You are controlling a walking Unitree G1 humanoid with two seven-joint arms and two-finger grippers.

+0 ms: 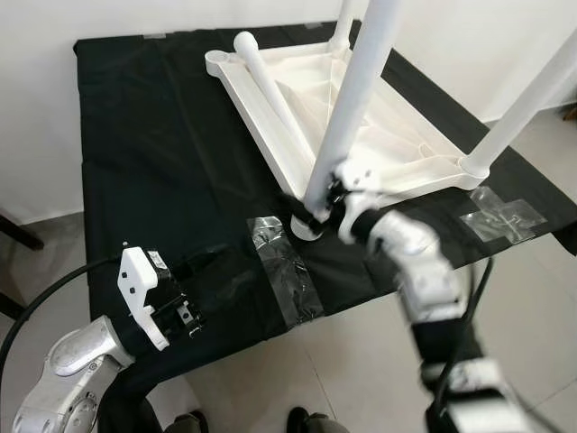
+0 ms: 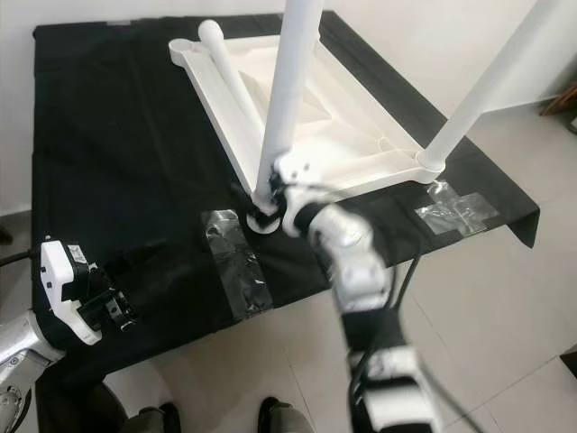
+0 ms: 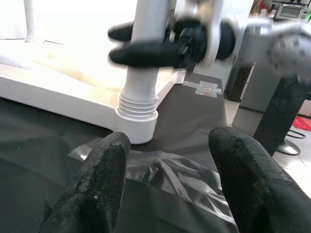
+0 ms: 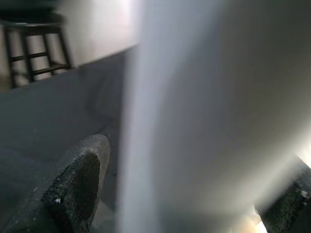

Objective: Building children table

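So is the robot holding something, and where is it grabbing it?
No. The right gripper is open around the white table leg low down, just above its socket in the upturned tabletop. The left gripper holds nothing.

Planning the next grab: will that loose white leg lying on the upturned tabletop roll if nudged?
Likely yes. The loose leg is a smooth round tube lying on a slanted rib, so it could roll or slide. It looks like hollow plastic, probably light and stiff. The tabletop rim may stop it.

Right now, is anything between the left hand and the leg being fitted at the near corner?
Nothing visible. The left hand is open facing the leg; between them lie black cloth and flat clear tape. The right hand is open around that leg.
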